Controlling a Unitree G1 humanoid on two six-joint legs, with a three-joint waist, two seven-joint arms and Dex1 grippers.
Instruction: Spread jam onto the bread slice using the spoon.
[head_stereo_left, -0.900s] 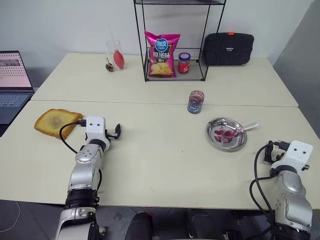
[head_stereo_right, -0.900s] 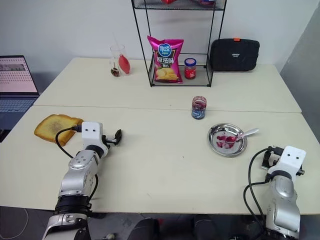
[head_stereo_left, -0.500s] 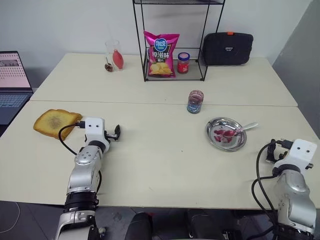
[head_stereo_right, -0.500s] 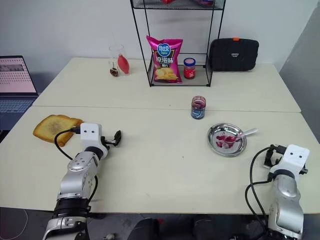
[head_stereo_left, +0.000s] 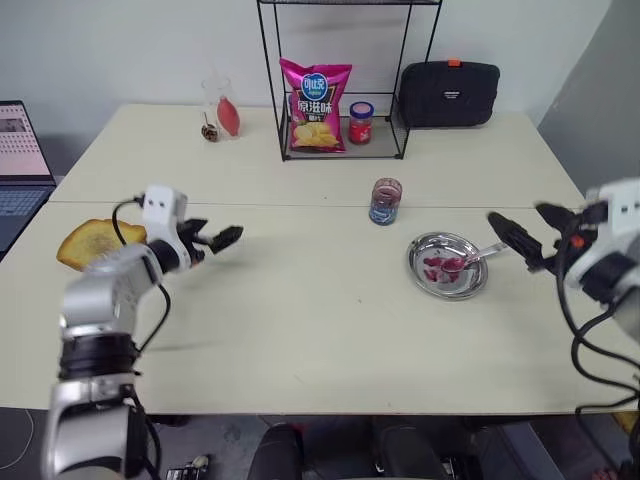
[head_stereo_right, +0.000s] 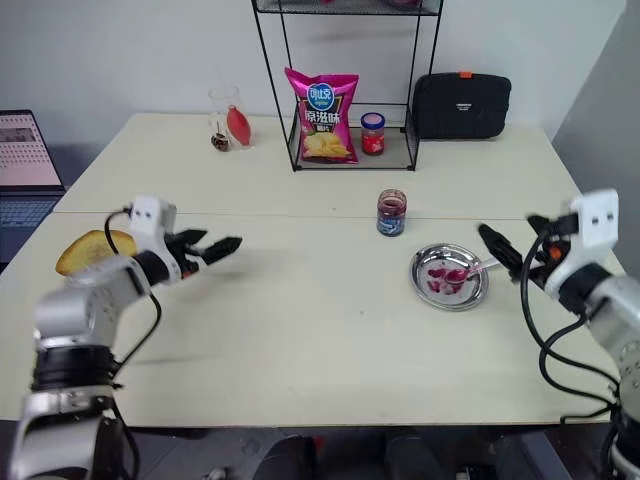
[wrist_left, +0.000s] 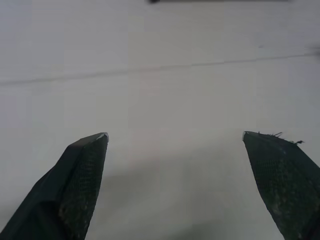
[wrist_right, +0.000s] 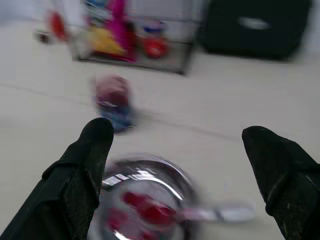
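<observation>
Over the bench (head_stereo_left: 300, 330) both arms are now raised, right pincer (head_stereo_left: 520, 238) wide by the spoon (head_stereo_left: 478, 258), left pincer (head_stereo_left: 215, 240) wide too, so pickup's next I guess.

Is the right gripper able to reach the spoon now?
Probably yes. The right gripper is open beside the spoon, whose handle juts over the steel dish rim toward it, with nothing between.

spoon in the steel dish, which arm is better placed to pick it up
Right. The right gripper is open just beside the spoon, whose handle points toward it over the dish rim. The left gripper is across the table, near the bread slice.
</observation>
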